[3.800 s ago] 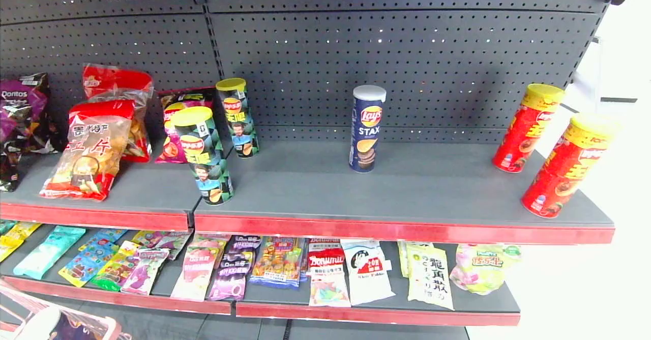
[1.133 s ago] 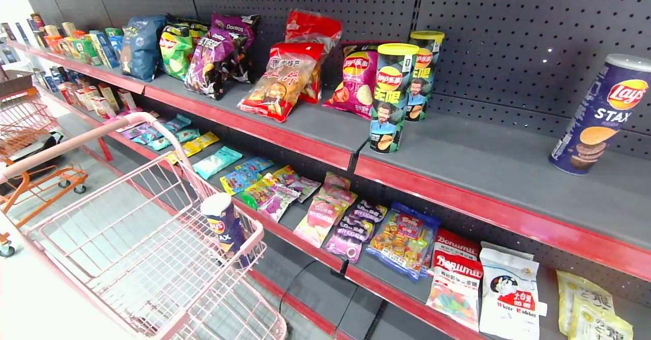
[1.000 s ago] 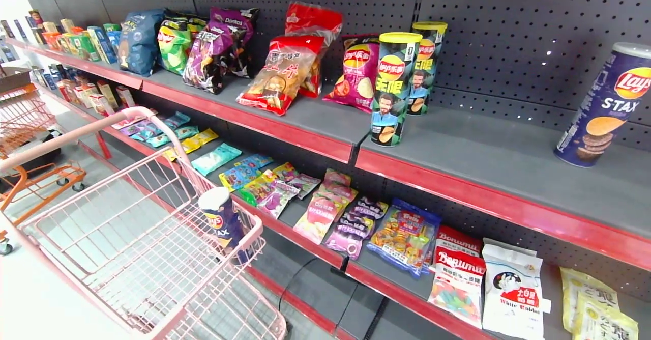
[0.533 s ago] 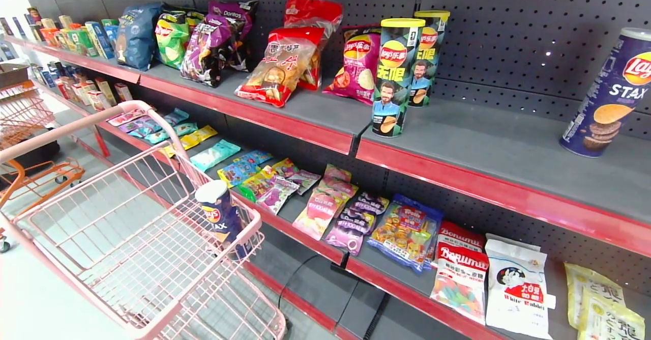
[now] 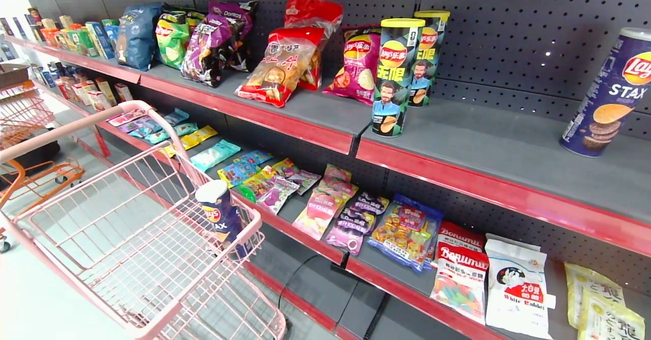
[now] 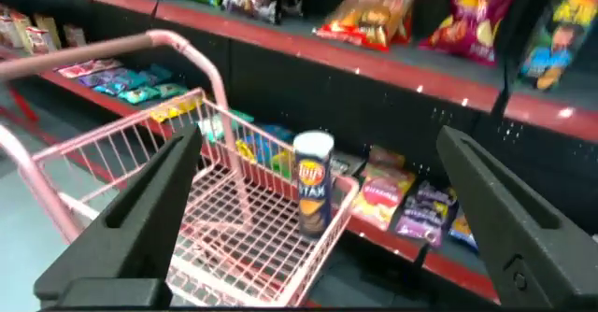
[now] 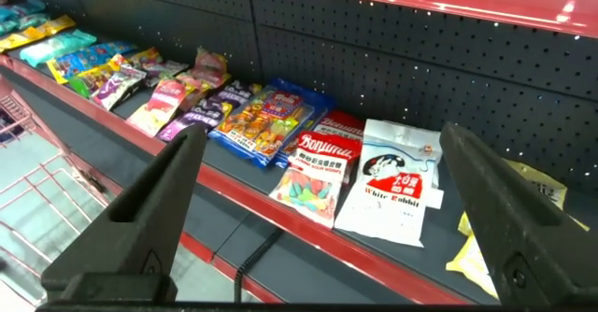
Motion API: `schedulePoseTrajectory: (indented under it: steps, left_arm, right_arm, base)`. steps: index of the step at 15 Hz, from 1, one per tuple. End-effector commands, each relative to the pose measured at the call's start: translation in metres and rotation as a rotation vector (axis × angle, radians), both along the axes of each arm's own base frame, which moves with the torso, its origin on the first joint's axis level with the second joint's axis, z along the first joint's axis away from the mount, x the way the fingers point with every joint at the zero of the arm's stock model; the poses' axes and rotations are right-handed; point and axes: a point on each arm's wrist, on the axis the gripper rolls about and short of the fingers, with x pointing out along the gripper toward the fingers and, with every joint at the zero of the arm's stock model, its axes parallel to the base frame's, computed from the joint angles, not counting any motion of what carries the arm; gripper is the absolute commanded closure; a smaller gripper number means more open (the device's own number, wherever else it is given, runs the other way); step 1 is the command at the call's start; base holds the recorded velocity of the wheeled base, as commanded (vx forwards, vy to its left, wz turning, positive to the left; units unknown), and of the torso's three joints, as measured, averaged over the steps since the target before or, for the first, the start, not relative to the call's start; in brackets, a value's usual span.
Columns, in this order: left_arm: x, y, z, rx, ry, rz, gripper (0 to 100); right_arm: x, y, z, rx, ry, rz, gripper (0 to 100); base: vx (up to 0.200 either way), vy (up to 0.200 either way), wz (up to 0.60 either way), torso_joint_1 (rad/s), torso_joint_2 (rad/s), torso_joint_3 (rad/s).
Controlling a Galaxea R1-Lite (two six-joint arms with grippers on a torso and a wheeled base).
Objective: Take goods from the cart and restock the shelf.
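A pink wire cart (image 5: pixel 127 218) stands left of the shelving, with one blue chip can (image 5: pixel 224 223) upright in its near corner. In the left wrist view that chip can (image 6: pixel 313 181) sits ahead of my left gripper (image 6: pixel 320 134), which is open short of the pink wire cart (image 6: pixel 187 228). A matching blue can (image 5: pixel 608 93) stands at the right of the grey upper shelf (image 5: pixel 483 146). My right gripper (image 7: pixel 322 130) is open and faces the lower shelf (image 7: pixel 280 209) of flat snack packets, nothing between its fingers.
Two green cans (image 5: pixel 396 75) and several chip bags (image 5: pixel 279 70) stand along the upper shelf's left half; bare grey board lies between the green cans and the blue can. An orange cart (image 5: pixel 25 141) is far left. A black cable (image 5: pixel 305 284) lies on the bottom shelf.
The head camera swung left from facing the shelf to take in the cart, then settled. In the last half second only my left gripper has moved.
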Motion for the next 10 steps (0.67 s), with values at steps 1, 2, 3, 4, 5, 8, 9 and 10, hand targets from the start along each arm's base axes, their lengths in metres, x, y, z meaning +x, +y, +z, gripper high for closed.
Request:
schedulePoseTrajectory:
  steps: [1,2,3,4,5,8,9,10]
  left_arm:
    - [0.119,0.003,0.051,0.011,0.311,0.119,0]
    - [0.121,0.004,0.051,0.01,0.314,0.12,0]
    - [0.179,0.007,0.04,0.02,0.348,0.075,0]
    - [0.203,0.008,0.03,0.047,0.374,0.044,0]
    - [0.225,0.008,0.012,0.071,0.448,0.016,0]
    - [0.259,0.008,-0.023,0.063,0.585,-0.069,0]
    - [0.276,0.009,-0.041,0.077,0.615,-0.088,0]
    - [0.282,0.01,-0.05,0.082,0.631,-0.094,0]
  right_arm:
    - [0.0,0.0,0.0,0.006,0.0,0.0,0]
    - [0.0,0.0,0.0,0.006,0.0,0.0,0]
    - [0.0,0.0,0.0,0.01,0.0,0.0,0]
    - [0.0,0.0,0.0,0.012,0.0,0.0,0]
    - [0.0,0.0,0.0,0.012,0.0,0.0,0]
    - [0.0,0.0,0.0,0.012,0.0,0.0,0]
    - [0.0,0.0,0.0,0.01,0.0,0.0,0]
    - [0.0,0.0,0.0,0.01,0.0,0.0,0]
  base:
    - [0.0,0.0,0.0,0.0,0.0,0.0]
    - [0.0,0.0,0.0,0.0,0.0,0.0]
    - [0.0,0.0,0.0,0.0,0.0,0.0]
    - [0.0,0.0,0.0,0.0,0.0,0.0]
    - [0.0,0.0,0.0,0.0,0.0,0.0]
    - [0.0,0.0,0.0,0.0,0.0,0.0]
    - [0.0,0.0,0.0,0.0,0.0,0.0]
    - [0.0,0.0,0.0,0.0,0.0,0.0]
